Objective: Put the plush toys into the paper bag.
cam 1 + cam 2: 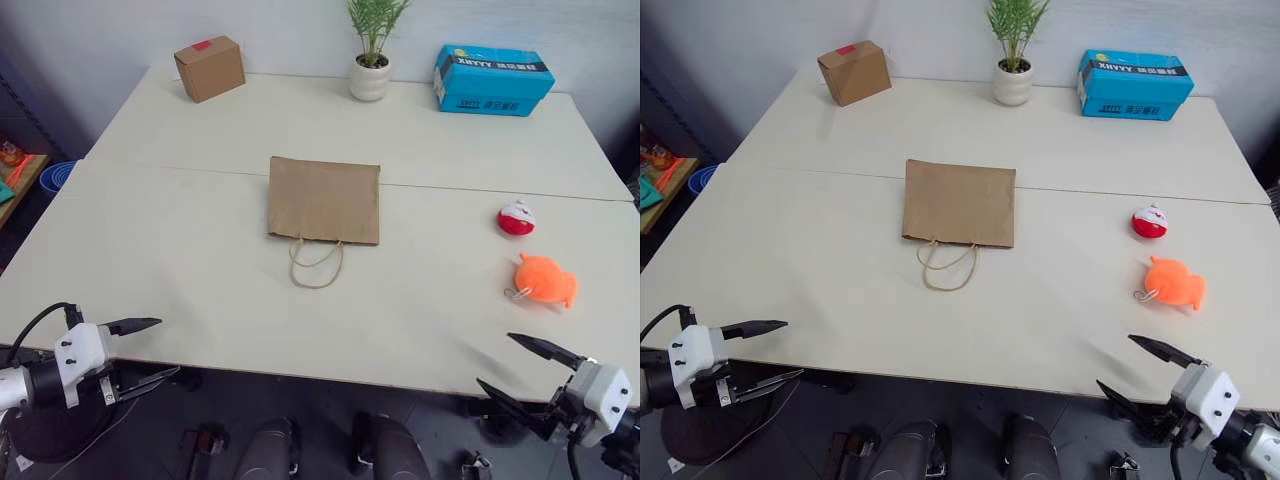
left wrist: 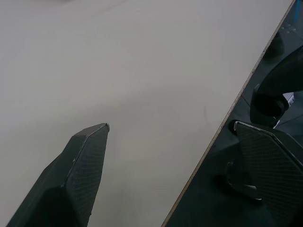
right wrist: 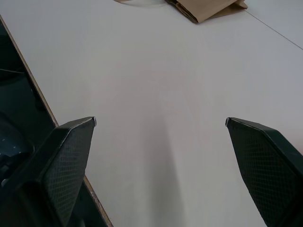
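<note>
A brown paper bag [image 1: 324, 199] is seen lying flat near the middle of a pale bench [image 1: 200, 270], its twisted cord handles [image 1: 316, 263] trailing toward the near edge. Well apart from it, toward the right side of the bench, the two plush toys are placed close together but not touching: a red-and-white ball [image 1: 516, 218] farther back and an orange toy [image 1: 546, 280] with a small cord loop nearer the front. Both are outside the bag. The left hand [image 1: 146, 352] is held at the near left edge of the bench, its two black fingers spread wide and nothing between them. The right hand [image 1: 520, 372] is held at the near right edge, in front of the orange toy, fingers likewise spread and empty. Along the far side, a small cardboard box [image 1: 210, 67] with a red label, a potted plant [image 1: 370, 62] and a blue carton [image 1: 493, 80] are lined up.
</note>
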Robot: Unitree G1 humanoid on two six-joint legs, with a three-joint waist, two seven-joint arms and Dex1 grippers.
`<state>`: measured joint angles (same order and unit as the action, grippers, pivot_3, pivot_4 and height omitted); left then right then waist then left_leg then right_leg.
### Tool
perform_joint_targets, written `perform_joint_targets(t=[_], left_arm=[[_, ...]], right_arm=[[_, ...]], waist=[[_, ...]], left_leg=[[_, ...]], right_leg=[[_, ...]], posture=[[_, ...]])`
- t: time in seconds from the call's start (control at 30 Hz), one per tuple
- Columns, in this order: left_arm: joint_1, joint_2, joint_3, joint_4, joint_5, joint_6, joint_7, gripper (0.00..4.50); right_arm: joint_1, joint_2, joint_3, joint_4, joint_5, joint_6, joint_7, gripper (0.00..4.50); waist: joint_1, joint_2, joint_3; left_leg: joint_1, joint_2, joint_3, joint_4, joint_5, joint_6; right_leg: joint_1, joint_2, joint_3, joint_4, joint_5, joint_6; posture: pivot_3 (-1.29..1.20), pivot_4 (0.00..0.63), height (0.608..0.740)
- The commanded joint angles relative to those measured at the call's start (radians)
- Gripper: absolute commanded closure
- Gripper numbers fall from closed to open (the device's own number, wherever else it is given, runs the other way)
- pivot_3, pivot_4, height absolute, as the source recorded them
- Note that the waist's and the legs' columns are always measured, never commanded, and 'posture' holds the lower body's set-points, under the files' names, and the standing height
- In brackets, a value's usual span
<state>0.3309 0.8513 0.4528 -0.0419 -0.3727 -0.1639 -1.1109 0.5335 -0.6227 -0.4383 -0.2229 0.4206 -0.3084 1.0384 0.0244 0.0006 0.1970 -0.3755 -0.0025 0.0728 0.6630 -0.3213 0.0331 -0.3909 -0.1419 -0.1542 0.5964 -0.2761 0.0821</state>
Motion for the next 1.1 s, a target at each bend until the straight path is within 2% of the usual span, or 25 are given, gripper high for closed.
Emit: perform_joint_targets(t=[0.03, 0.17, 0.27, 0.37, 0.47, 0.63, 0.73, 0.87, 0.93, 1.03, 1.1], left_arm=[[-0.013, 0.002, 0.01, -0.05, -0.023, 0.004, -0.003, 0.05], [-0.161, 0.028, -0.05, -0.142, -0.107, 0.211, 0.052, 0.05], [-0.377, 0.01, -0.165, -0.148, -0.051, 0.262, 0.108, 0.05], [-0.576, -0.029, -0.329, -0.079, 0.107, 0.139, 0.109, 0.05], [-0.77, -0.106, -0.474, 0.089, 0.269, -0.012, 0.139, 0.05], [-0.974, -0.22, -0.613, 0.358, 0.449, -0.234, 0.21, 0.05], [-1.045, -0.26, -0.657, 0.49, 0.499, -0.328, 0.236, 0.66], [-1.13, -0.335, -0.681, 0.629, 0.523, -0.391, 0.276, 1.91], [-1.153, -0.372, -0.666, 0.65, 0.464, -0.348, 0.232, 2.6], [-1.158, -0.384, -0.652, 0.585, 0.343, -0.243, 0.084, 3.54], [-1.169, -0.406, -0.616, 0.516, 0.244, -0.112, 0.045, 4.19]], right_arm=[[-0.022, 0.017, 0.019, -0.025, 0.011, -0.029, -0.009, 0.0], [-0.087, 0.074, 0.078, -0.109, 0.052, -0.019, -0.057, 0.0], [-0.151, 0.099, 0.125, -0.173, 0.091, 0.059, -0.116, 0.0], [-0.209, 0.114, 0.164, -0.189, 0.063, 0.064, -0.147, 0.0], [-0.268, 0.127, 0.205, -0.189, 0.025, 0.071, -0.182, 0.0], [-0.292, 0.139, 0.233, -0.174, -0.031, 0.064, -0.229, 0.0], [-0.284, 0.144, 0.235, -0.179, -0.046, 0.063, -0.251, 0.0], [-0.251, 0.152, 0.235, -0.195, -0.059, 0.056, -0.275, 0.0], [-0.228, 0.148, 0.238, -0.209, -0.067, 0.056, -0.278, 0.0], [-0.208, 0.128, 0.251, -0.228, -0.071, 0.131, -0.294, 0.59], [-0.243, 0.127, 0.283, -0.252, -0.072, 0.186, -0.314, 1.28]], waist=[[0.0, 0.0, 0.0], [0.004, 0.0, 0.0], [0.01, 0.001, 0.001], [0.01, 0.0, 0.0], [0.007, 0.0, 0.0], [0.0, -0.001, 0.0], [-0.002, -0.001, 0.0], [0.002, -0.001, 0.0], [0.004, -0.002, 0.0], [0.0, -0.002, 0.0], [-0.006, -0.003, 0.001]], left_leg=[[0.0, 0.0, 0.0, 0.0, 0.0, 0.0], [0.001, 0.0, 0.0, 0.0, 0.001, 0.0], [0.001, -0.001, 0.0, 0.002, 0.002, 0.0], [0.002, -0.001, 0.001, 0.002, 0.003, 0.0], [0.003, -0.001, 0.006, 0.001, 0.005, 0.003], [0.004, 0.0, 0.014, 0.001, 0.007, 0.005], [0.005, 0.0, 0.017, 0.001, 0.006, 0.005], [0.005, 0.001, 0.017, 0.001, 0.006, 0.007], [0.004, 0.0, 0.017, 0.002, 0.005, 0.008], [0.004, 0.0, 0.019, 0.002, 0.005, 0.009], [0.004, 0.0, 0.02, 0.002, 0.005, 0.009]], right_leg=[[0.0, 0.0, 0.0, 0.0, 0.0, 0.0], [0.0, 0.0, 0.001, 0.001, 0.0, 0.0], [0.0, -0.001, 0.001, 0.005, 0.0, 0.0], [0.0, 0.001, 0.002, 0.007, 0.0, 0.0], [-0.001, 0.009, 0.004, 0.011, 0.0, 0.001], [-0.003, 0.011, 0.003, 0.011, 0.001, 0.002], [-0.004, 0.011, 0.006, 0.011, 0.001, 0.002], [-0.004, 0.011, 0.008, 0.011, 0.002, 0.003], [-0.004, 0.01, 0.012, 0.01, 0.002, 0.003], [-0.004, 0.01, 0.017, 0.01, 0.002, 0.004], [-0.005, 0.01, 0.018, 0.01, 0.002, 0.004]], posture=[[0.0, 0.15, 0.74], [0.0, 0.15, 0.74], [0.0, 0.15, 0.74], [0.0, 0.15, 0.74], [0.0, 0.15, 0.74], [0.0, 0.15, 0.74], [0.0, 0.15, 0.74], [0.0, 0.15, 0.74], [0.0, 0.15, 0.74], [0.0, 0.15, 0.74], [0.0, 0.15, 0.74]])
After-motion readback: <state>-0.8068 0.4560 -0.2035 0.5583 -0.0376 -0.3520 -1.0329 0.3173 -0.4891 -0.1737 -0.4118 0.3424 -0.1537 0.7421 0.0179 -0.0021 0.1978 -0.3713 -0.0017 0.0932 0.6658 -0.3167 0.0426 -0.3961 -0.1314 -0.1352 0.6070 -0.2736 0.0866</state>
